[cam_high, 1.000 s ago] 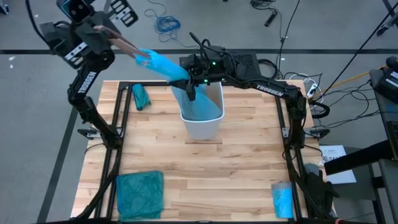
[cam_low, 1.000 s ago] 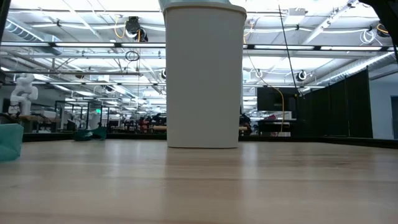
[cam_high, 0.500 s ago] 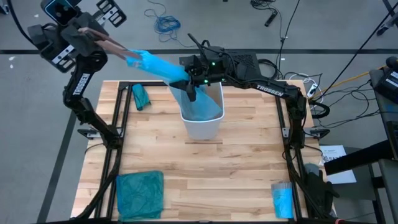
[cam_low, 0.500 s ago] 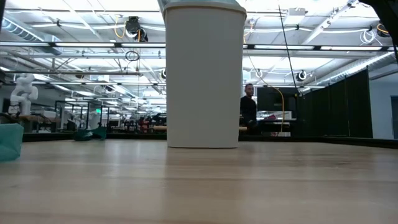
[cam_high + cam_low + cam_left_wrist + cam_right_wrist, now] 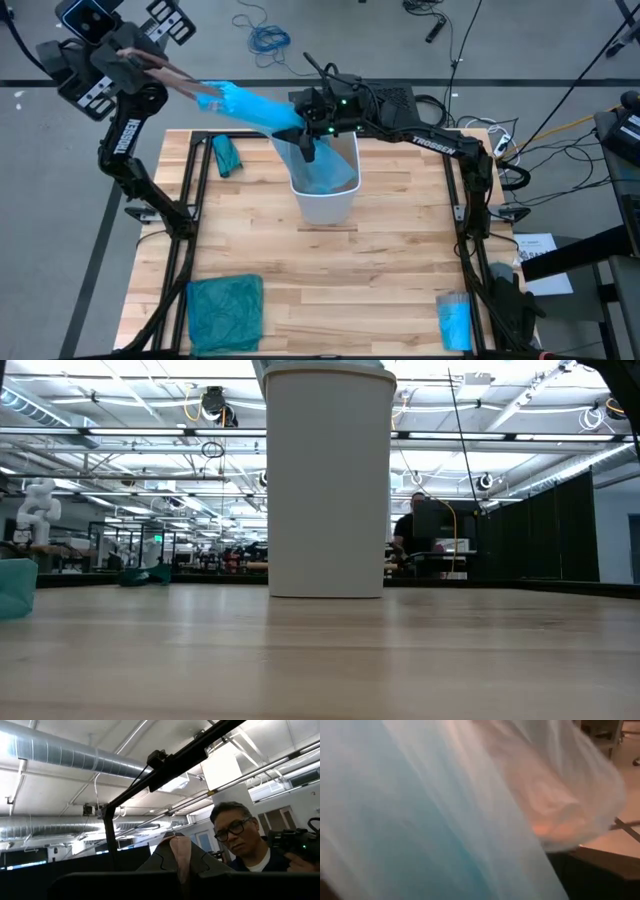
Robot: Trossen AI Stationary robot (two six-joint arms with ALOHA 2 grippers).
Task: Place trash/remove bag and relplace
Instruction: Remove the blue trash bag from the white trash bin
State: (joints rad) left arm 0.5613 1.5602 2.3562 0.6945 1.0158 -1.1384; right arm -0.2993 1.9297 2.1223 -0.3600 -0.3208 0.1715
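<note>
I have the left gripper point(image 5: 205, 93) raised past the tabletop's point(image 5: 400, 280) far corner, jaws pinching the bag point(image 5: 255, 108) to draw it from the bin point(image 5: 325, 205). My right gripper point(image 5: 306, 150) is at the bag's middle; those jaws, I cannot tell.

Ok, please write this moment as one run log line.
left gripper: shut on bag, stretched up-left | right gripper: at bin rim, in bag

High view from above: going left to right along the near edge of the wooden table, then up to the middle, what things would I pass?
Along the near edge: crumpled teal-green bag → small bright-blue roll. Across the far half: small teal bundle → white bin with the light blue bag being stretched out of it toward the left gripper.
</note>
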